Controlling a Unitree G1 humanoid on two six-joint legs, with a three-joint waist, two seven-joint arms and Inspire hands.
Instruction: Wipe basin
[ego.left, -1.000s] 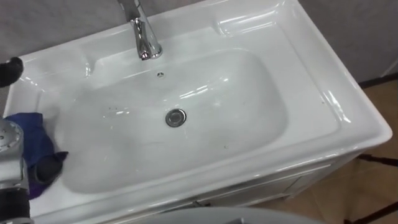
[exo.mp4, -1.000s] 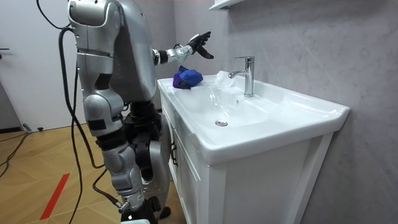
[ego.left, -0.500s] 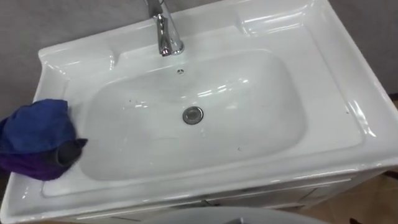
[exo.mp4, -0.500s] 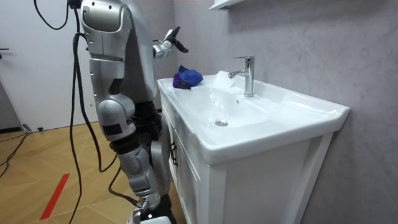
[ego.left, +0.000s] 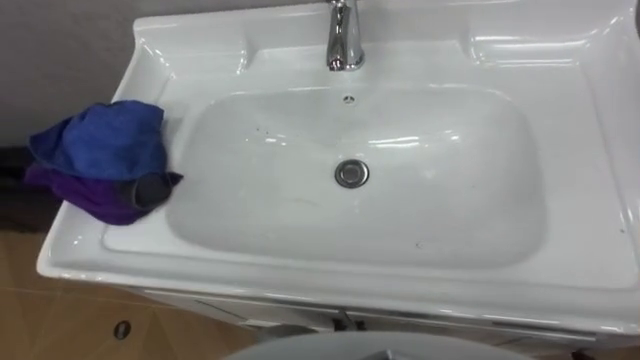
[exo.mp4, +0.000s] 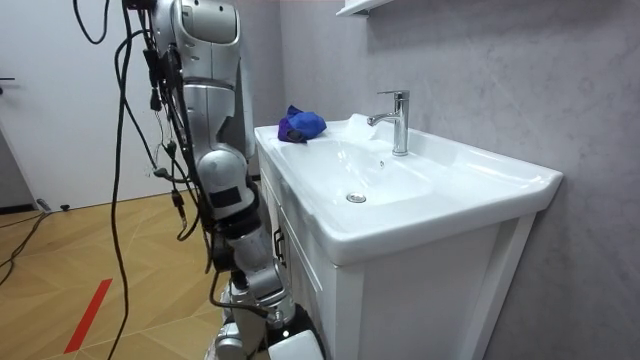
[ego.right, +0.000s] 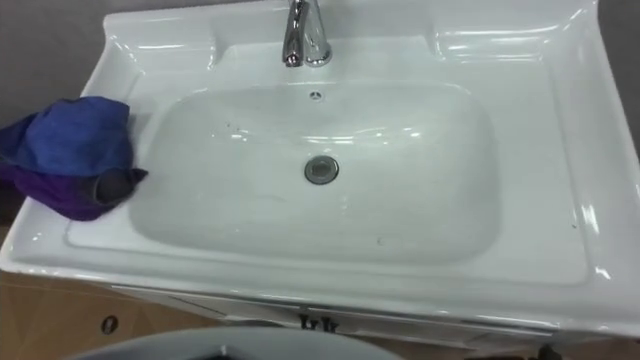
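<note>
I am looking down on a brightly, evenly lit white basin (ego.left: 300, 215). Light is coming from overhead. It is glinting in pale streaks across the bowl's far slope and along the raised back rim, and the chrome faucet (ego.left: 344, 40) is flashing white highlights. The blue and purple cloth (ego.left: 100, 150) is casting only a thin, soft shadow on the rim at my left. In the room view the grey wall (exo.mp4: 480, 70) is taking flat, mild light, and the cabinet (exo.mp4: 300, 290) under the basin is sitting in gentle shade.
</note>
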